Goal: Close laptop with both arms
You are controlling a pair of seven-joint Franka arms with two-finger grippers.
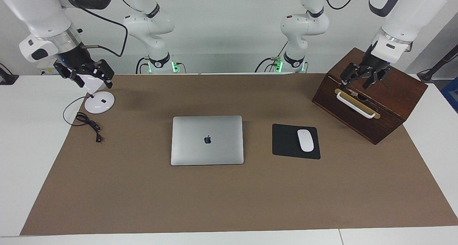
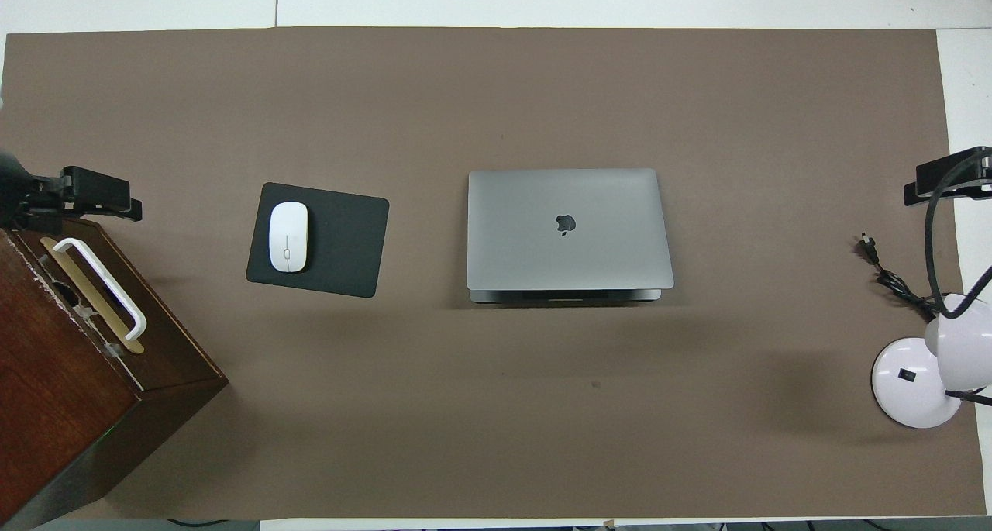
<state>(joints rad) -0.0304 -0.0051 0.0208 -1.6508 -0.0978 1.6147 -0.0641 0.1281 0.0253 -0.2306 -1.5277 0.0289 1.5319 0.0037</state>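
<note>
I see the laptop (image 1: 207, 140) lying shut and flat in the middle of the brown mat (image 1: 229, 198), lid down with the apple logo facing up; in the overhead view a thin dark strip of its base shows along the edge nearer the robots. Neither gripper is anywhere near it. Just beside it, toward the left arm's end of the table, the black mouse pad (image 1: 286, 141) carries a white mouse (image 1: 305, 140). Further toward that end stands a dark wooden box (image 1: 390, 94) with a white handle (image 1: 356, 104) on a brass plate. My left gripper (image 1: 365, 79) hangs over the top of that box, just by the handle, well apart from the laptop; its fingers point down and look spread with nothing between them. At the right arm's end, my right gripper (image 1: 86, 77) hovers over the round white base of a desk lamp (image 1: 99, 102), equally well apart from the laptop; the white lamp head sits right up against its fingers, and they are parted. The lamp's black cable (image 1: 87, 123) trails loose on the mat close to the base.
</note>
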